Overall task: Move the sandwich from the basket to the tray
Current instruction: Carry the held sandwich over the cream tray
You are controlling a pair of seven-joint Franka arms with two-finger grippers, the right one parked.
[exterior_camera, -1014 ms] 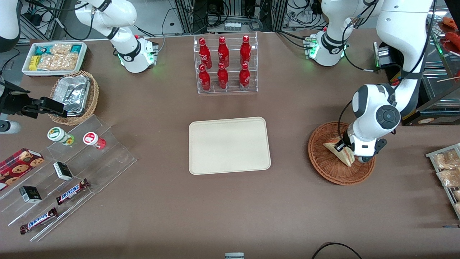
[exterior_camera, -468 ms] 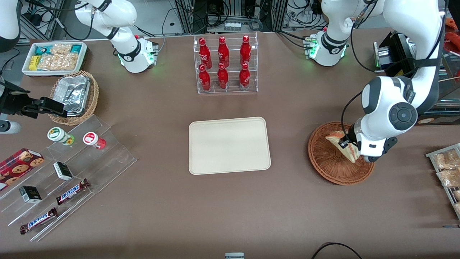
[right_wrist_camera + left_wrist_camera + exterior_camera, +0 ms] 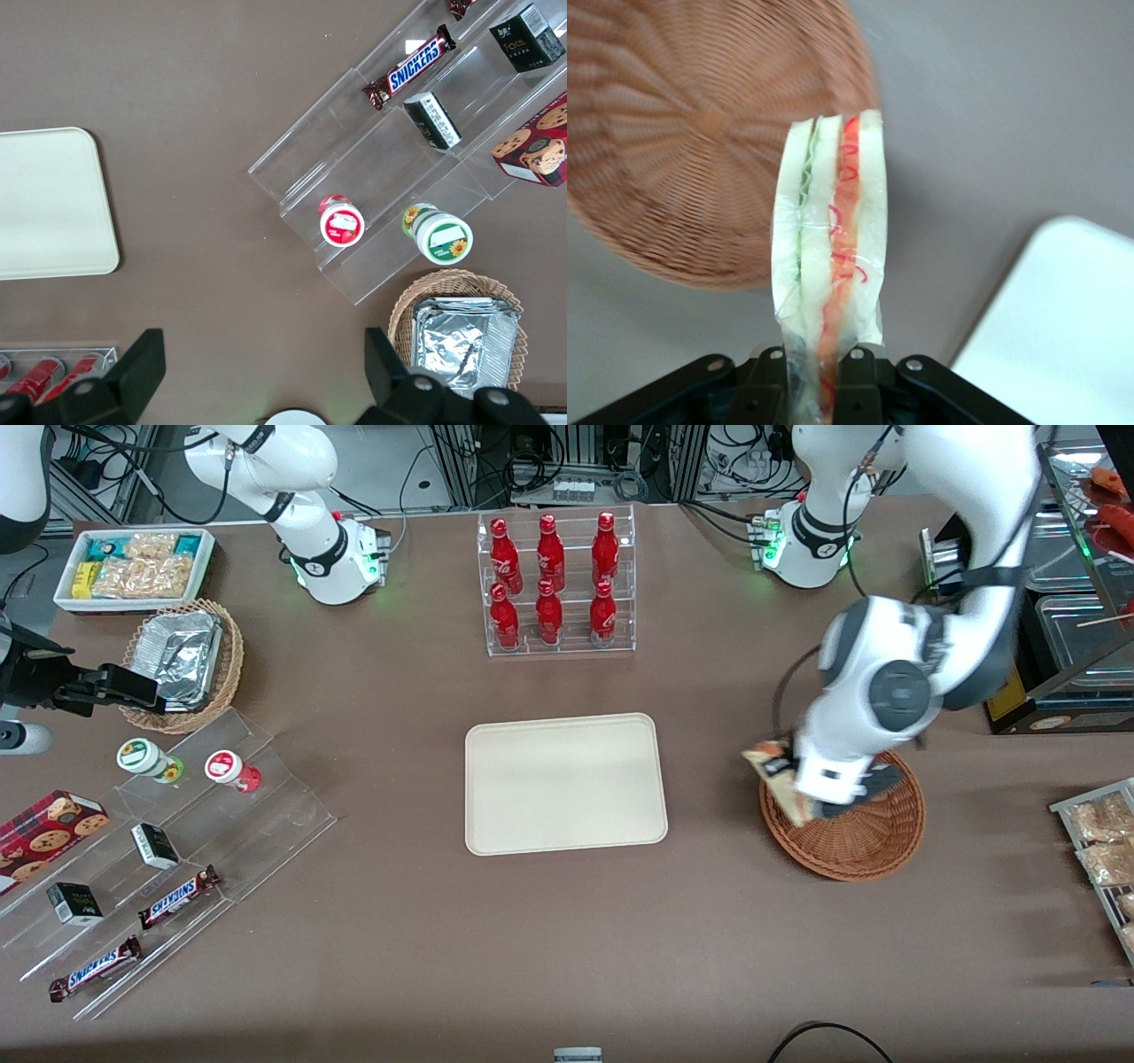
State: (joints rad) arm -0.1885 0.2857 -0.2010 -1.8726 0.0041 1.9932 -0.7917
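My gripper (image 3: pixel 785 779) (image 3: pixel 813 372) is shut on the sandwich (image 3: pixel 780 781) (image 3: pixel 829 239), a wrapped wedge of pale bread with red, orange and green layers. It hangs in the air over the rim of the reddish-brown wicker basket (image 3: pixel 858 828) (image 3: pixel 682 150) on the side that faces the tray. The basket holds nothing else that I can see. The cream tray (image 3: pixel 564 782) (image 3: pixel 1063 336) (image 3: pixel 49 204) lies flat in the middle of the table, apart from the basket, with bare brown table between them.
A clear rack of red bottles (image 3: pixel 555 584) stands farther from the front camera than the tray. Toward the parked arm's end are a tan wicker basket with a foil container (image 3: pixel 182 657), a white bin of snacks (image 3: pixel 135 567) and clear shelves with candy bars (image 3: pixel 177 895).
The gripper has lifted the sandwich out of the basket's middle and carried it to the basket's rim on the tray's side. The arm has swung toward the tray.
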